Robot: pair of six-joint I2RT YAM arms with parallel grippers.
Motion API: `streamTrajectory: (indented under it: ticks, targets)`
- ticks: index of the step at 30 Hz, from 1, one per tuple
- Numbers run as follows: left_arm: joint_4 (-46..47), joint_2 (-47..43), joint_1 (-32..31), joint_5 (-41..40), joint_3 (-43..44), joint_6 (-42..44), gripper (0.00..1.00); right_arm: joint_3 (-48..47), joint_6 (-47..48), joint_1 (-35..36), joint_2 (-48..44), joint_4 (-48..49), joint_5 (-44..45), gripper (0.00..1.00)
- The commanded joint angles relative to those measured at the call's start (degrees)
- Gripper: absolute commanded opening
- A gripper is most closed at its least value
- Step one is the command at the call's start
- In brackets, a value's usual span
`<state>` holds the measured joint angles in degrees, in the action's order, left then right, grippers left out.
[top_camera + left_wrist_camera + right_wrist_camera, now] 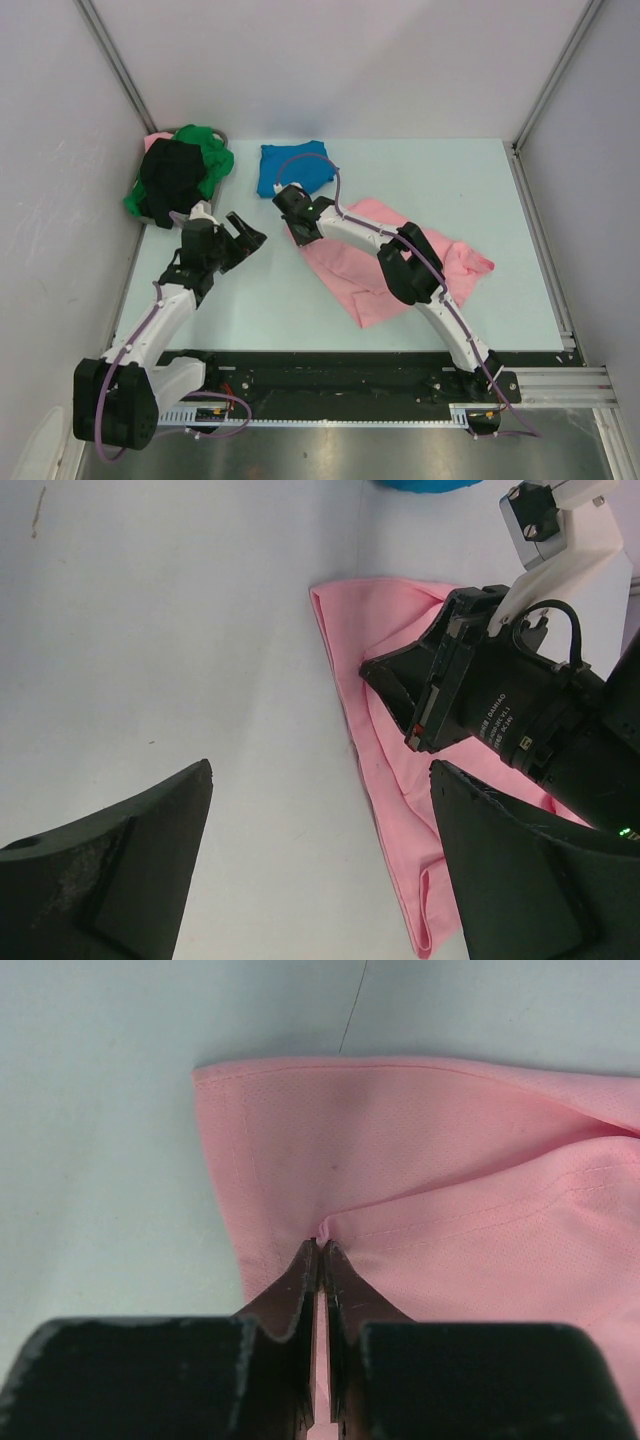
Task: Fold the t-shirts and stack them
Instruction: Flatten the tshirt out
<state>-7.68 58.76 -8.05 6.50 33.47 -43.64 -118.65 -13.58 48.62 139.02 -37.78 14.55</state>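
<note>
Right pincer (320,1250) is shut tight on the pink t-shirt (420,1140) - jaws pinched on a small fold of cloth just in from the hemmed corner, nothing else in the bite. Clock is from the top view, 12 = away from the arm bases. The pink shirt (345,262) lies flat-ish, a bit rumpled, mid-counter. Its long axis runs roughly 10 to 4 o'clock. My grip is at the 10 o'clock end and my right arm lies along the cloth over the rest. Left pincer (245,235) is wide open, empty and over bare counter (480,180), sitting at about 9 o'clock from the gripped corner, near but not touching. From the left wrist view the shirt edge (395,810) lies straight ahead between my open fingers, with the right pincer (385,675) planted on it. So the fold probably goes from the 10 o'clock end toward 4, along the axis. Right arm owns that corner; left is the nearer one for the edge facing 8 o'clock. The blue t-shirt (290,165) is at 12 o'clock of my right pincer, just beside it and folded up flat - I'd watch for snagging it on the lift. The green t-shirt (212,150) and black t-shirt (172,172) are heaped at the far 10 o'clock corner, well clear of this move.
</note>
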Motion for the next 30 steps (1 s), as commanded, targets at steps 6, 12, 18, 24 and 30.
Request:
streamTrajectory:
  ticks: [6, 12, 18, 24, 30]
  targets:
    - [3.29, 1.0, 0.58, 2.37, -0.16, -1.63, 0.94, -1.67, 0.66, -0.28, -2.26, -1.68, 2.15, 0.0]
    - [5.22, 5.47, -2.04, 2.73, 1.41, -0.22, 0.85, 3.58, -0.12, -1.33, -10.42, -1.6, 4.7, 0.0]
    - [3.82, 17.6, -9.59, -2.89, 10.1, 1.18, 0.78, 15.71, -0.22, -4.76, -28.26, 2.36, 5.58, 0.0]
    - [-3.03, 31.57, -13.13, -10.27, 22.94, 3.21, 0.63, 20.3, 1.1, -8.27, -39.86, 1.39, 4.26, 0.0]
    - [-15.93, 43.27, -13.48, -21.59, 36.38, 4.35, 0.48, 26.71, 0.76, -11.0, -47.52, 3.24, 3.13, 0.0]
